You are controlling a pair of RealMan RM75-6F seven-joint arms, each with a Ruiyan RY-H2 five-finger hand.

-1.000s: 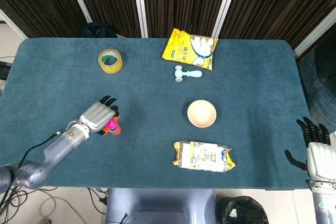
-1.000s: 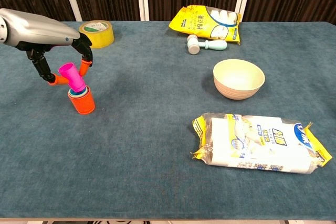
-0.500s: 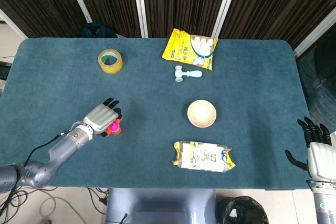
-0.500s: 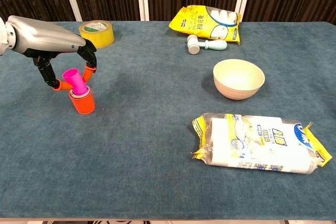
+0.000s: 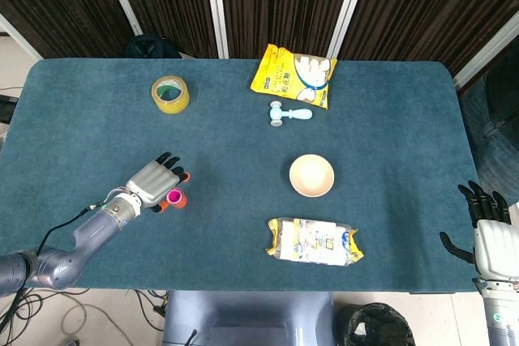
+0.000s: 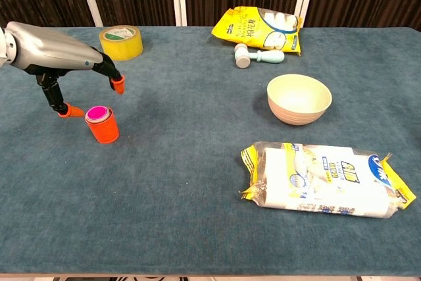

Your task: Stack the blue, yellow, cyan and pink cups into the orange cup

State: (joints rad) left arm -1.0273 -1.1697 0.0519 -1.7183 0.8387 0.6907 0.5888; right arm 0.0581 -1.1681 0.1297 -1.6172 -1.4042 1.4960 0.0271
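Compared against the frame a second earlier: small pink plastic cup (image 6: 99, 114), then tilted in the left hand's fingers above the stack, found seated upright inside the squat orange plastic cup (image 6: 103, 129), only its pink rim showing at the mouth. Left silver robot hand (image 6: 77, 77) found released, fingers spread, orange fingertips (image 6: 118, 85) apart from the cups, one behind the stack and one to its left; nothing held. Stack stood at the same spot near the table's front-left area; in the head view seen as a pink disc (image 5: 173, 196) just beside the hand (image 5: 151, 182). Blue, yellow and cyan cups not distinguishable: hidden within the orange cup under the pink one, if present. Right black-fingered robot hand (image 5: 486, 224) found unmoved past the table's right front corner, cut off by the frame edge in the head view and outside the chest view; fingers splayed, empty. Left forearm partly cut off at the left edge of the chest view. Remaining items unchanged on the dark teal felt-covered table (image 6: 197, 195): yellow roll of tape (image 6: 121, 41), yellow snack bag (image 6: 260, 29), pale blue toy hammer (image 6: 258, 56), cream-coloured bowl (image 6: 299, 99), clear packet of white wafers with yellow and blue print (image 6: 325, 178). Print on both packages too small to read.
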